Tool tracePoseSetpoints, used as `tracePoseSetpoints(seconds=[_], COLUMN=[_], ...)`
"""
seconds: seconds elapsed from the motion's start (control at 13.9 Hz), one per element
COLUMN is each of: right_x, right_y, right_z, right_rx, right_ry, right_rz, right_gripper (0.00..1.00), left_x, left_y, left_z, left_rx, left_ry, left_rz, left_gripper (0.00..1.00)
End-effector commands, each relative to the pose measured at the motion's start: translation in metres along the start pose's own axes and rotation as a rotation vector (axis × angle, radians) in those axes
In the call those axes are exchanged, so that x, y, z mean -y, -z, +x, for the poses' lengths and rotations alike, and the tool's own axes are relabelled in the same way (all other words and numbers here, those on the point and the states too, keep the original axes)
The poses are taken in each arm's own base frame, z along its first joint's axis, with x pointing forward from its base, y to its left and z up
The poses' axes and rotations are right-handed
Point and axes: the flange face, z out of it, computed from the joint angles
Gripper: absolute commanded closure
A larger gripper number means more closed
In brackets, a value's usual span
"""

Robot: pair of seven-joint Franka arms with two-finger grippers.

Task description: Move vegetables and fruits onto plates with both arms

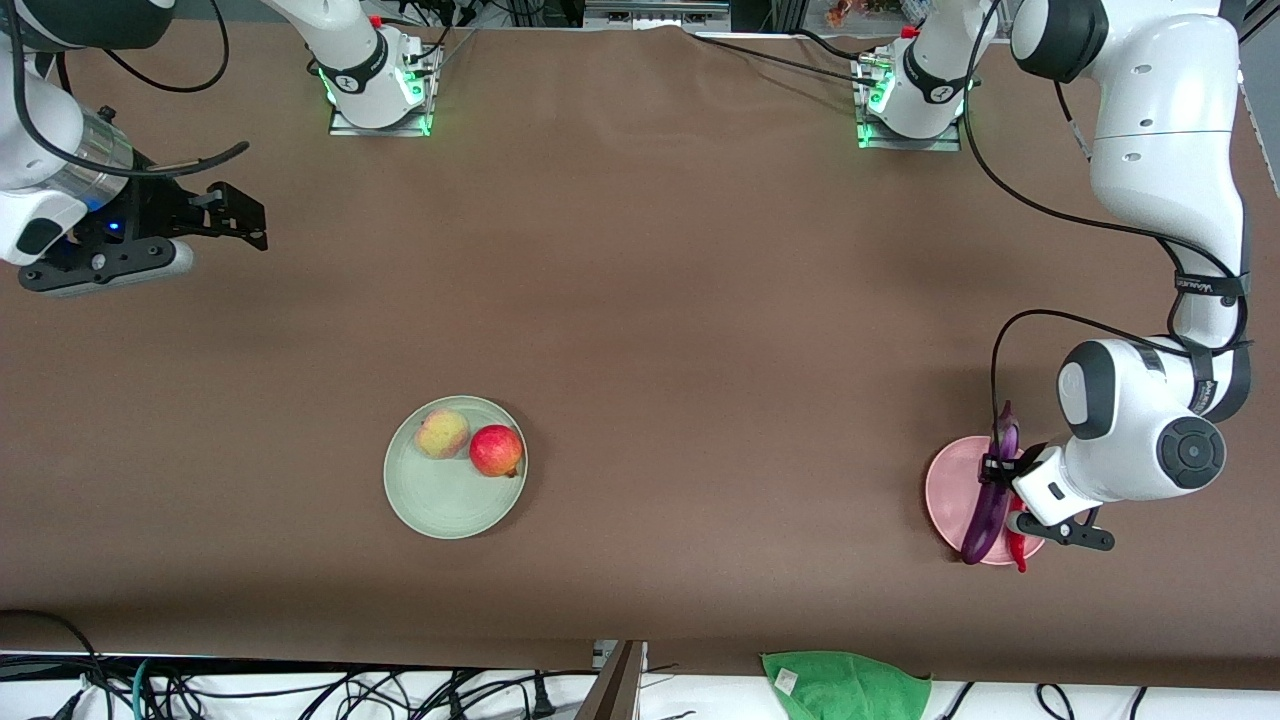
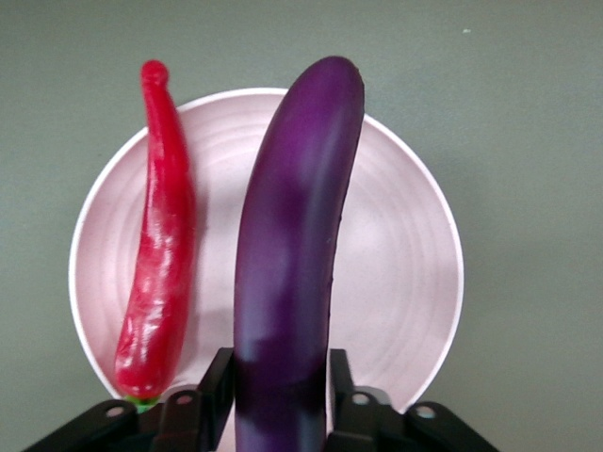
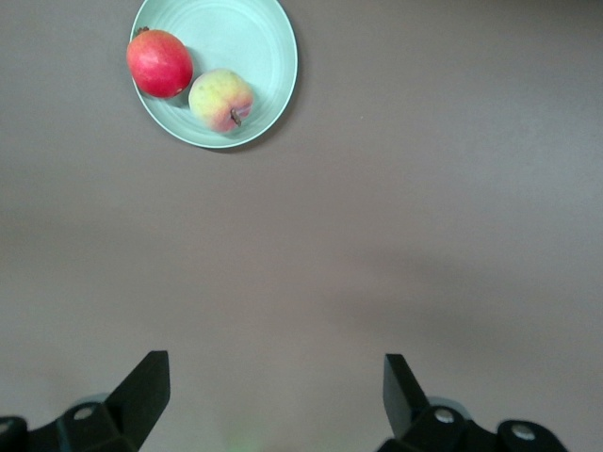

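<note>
Left gripper [image 2: 283, 400] releases the eggplant [image 2: 292, 254] over the pink plate [image 2: 405, 245], seemingly to set it beside the chili [image 2: 155, 245]. Right gripper [image 3: 273, 386] waits at ten o'clock, fingers spread, empty.

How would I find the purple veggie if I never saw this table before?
Look toward the left arm's end of the brown table for the pink plate. Over it, the left claw releases the eggplant: long, glossy purple, far thicker than the thin red chili beside it.

- Left gripper [image 2: 283, 400]: fingers opening on either side of the eggplant [image 2: 292, 264].
- Eggplant over the pink plate [image 2: 396, 245].
- Red chili pepper [image 2: 158, 235] lies on the plate, beside the eggplant.
</note>
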Motion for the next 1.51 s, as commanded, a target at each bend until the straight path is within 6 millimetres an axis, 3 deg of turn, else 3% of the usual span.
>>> tracePoseSetpoints(seconds=[0.0, 0.22, 0.36, 0.5, 0.79, 0.94, 1.08, 1.22, 1.37, 1.44], right_x=[-0.007, -0.007, 0.000, 0.009, 0.018, 0.015, 0.017, 0.011, 0.018, 0.021], right_y=[0.019, -0.003, -0.004, -0.005, -0.006, -0.002, -0.003, -0.008, -0.011, -0.015], right_z=[-0.010, 0.000, 0.002, 0.006, 0.009, 0.011, 0.012, 0.014, 0.016, 0.018], right_rx=[-0.006, 0.048, 0.042, 0.029, 0.024, 0.012, 0.010, 0.025, 0.028, 0.039], right_ry=[-0.003, -0.008, 0.005, 0.014, -0.004, -0.010, 0.002, 0.005, 0.025, 0.028], right_rz=[-0.016, -0.016, -0.002, -0.004, 0.002, 0.017, 0.014, 0.004, 0.000, -0.001], right_gripper=[0.00, 0.00, 0.00, 0.00, 0.00, 0.00, 0.00, 0.00, 0.00, 0.00], left_x=[0.000, -0.010, -0.013, -0.019, -0.029, -0.040, -0.051, -0.054, -0.059, -0.062], left_y=[0.018, 0.065, 0.098, 0.113, 0.183, 0.218, 0.275, 0.318, 0.351, 0.355], left_z=[-0.001, 0.006, 0.010, 0.008, -0.003, -0.016, -0.039, -0.069, -0.103, -0.116], left_rx=[-0.004, 0.017, 0.021, 0.044, 0.014, 0.027, -0.007, -0.029, -0.046, -0.033], left_ry=[-0.023, -0.011, -0.021, -0.031, 0.038, 0.091, 0.097, 0.100, 0.102, 0.101], left_rz=[-0.015, -0.064, -0.068, -0.076, -0.068, -0.064, -0.041, -0.025, 0.013, 0.026], left_gripper=[0.00, 0.00, 0.00, 0.00, 0.00, 0.00, 0.00, 0.00, 0.00, 0.00])
